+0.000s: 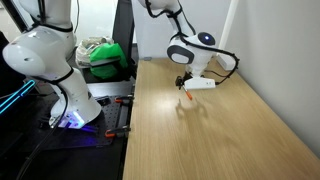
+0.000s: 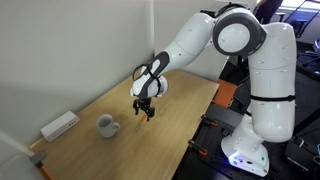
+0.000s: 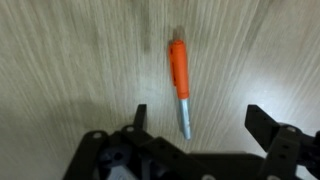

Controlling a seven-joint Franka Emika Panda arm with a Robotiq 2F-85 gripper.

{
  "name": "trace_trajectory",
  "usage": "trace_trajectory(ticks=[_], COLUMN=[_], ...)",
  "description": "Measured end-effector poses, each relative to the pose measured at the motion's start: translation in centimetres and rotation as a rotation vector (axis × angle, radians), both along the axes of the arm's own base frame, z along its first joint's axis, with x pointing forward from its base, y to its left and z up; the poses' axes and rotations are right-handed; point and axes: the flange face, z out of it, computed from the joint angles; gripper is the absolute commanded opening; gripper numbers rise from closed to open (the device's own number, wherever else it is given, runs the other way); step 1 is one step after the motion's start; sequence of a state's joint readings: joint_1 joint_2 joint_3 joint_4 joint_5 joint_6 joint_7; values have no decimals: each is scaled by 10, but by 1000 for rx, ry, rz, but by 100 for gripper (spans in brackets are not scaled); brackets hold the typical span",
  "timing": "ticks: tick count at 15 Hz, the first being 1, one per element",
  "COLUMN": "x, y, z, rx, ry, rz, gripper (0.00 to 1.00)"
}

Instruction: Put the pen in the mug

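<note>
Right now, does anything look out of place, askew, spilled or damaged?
Nothing stands out. The pen lies flat on the wooden table under the open end effector; the mug stands upright, apart from it. No spill shows.

Soft, even indoor light filled all 3 views, bright enough to show the wood grain. In an exterior view the table (image 1: 210, 135) was evenly lit, with a faint shadow just below the gripper (image 1: 184, 88); a purple-blue glow (image 1: 72, 122) lit the dimmer corner at 8 o'clock. In an exterior view the wall (image 2: 90, 50) at 10 o'clock looked pale and washed out. In the wrist view the pen (image 3: 179, 72) was fairly sharp, while the dark fingers (image 3: 140, 120) at 6 o'clock were underexposed and soft. All 3 pictures were small and grainy.
</note>
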State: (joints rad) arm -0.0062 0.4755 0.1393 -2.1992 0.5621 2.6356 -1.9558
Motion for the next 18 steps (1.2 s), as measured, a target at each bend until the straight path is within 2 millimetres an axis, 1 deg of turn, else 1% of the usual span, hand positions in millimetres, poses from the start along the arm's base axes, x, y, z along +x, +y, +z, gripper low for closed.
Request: trace_trajectory(ticks=[6, 7, 8, 9, 10, 12, 17, 18], x=[0, -1, -2, -2, -2, -1, 1, 1], y=[16, 17, 19, 20, 20, 20, 17, 17], z=[-15, -17, -19, -21, -23, -25, -24, -24], rx=[-3, -3, -1, 1, 4, 10, 18, 19], ry=[35, 40, 45, 49, 52, 55, 53, 52], rz=[18, 20, 20, 18, 18, 15, 7, 5], gripper=[100, 92, 74, 66, 56, 43, 3, 0])
